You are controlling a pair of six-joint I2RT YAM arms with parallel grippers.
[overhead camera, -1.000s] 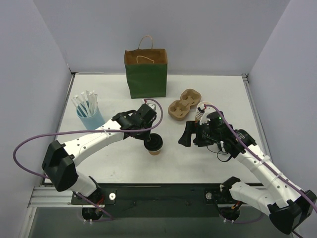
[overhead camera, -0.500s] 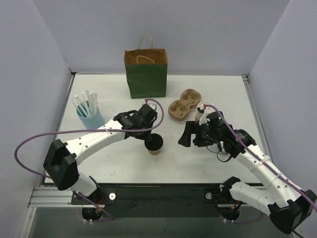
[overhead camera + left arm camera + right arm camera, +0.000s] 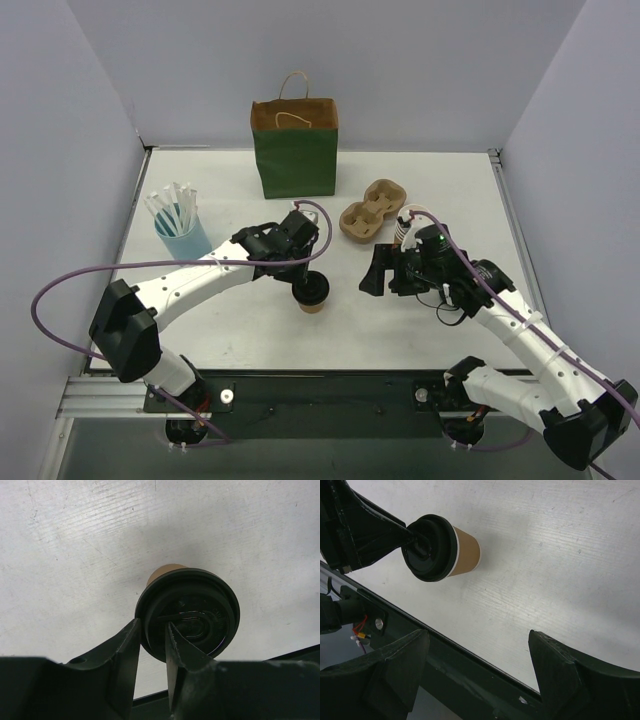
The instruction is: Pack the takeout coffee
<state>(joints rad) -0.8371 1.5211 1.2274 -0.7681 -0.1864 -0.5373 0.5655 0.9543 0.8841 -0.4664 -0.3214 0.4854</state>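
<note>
- A blue cup [image 3: 184, 240] holding white sticks stands at the left side of the table [image 3: 220, 335], well apart from everything else.
- A green paper bag [image 3: 295, 160] with brown handles stands upright and open-topped at the back edge, far behind the left arm's wrist.
- The left gripper [image 3: 153, 625] reaches down over the middle of the table, its fingers a little apart with a narrow gap between them.
- The takeout coffee [image 3: 187, 610] stands upright on the table directly under that gripper, its black lid on top and its brown wall showing below.
- In the left wrist view the near rim of the lid sits in the gap: one finger lies outside the lid's edge, the other over the lid's top. Whether either one presses on the rim cannot be told.
- A brown pulp cup carrier [image 3: 370, 215] lies behind and to the right of the coffee, apart from it.
- The right gripper [image 3: 479, 637] hangs to the right of the coffee, jaws spread wide with only bare table between them; the coffee is well ahead of its fingertips, untouched by them.
- A stack of cups [image 3: 409, 222] stands just behind the right wrist, partly hidden by it.
</note>
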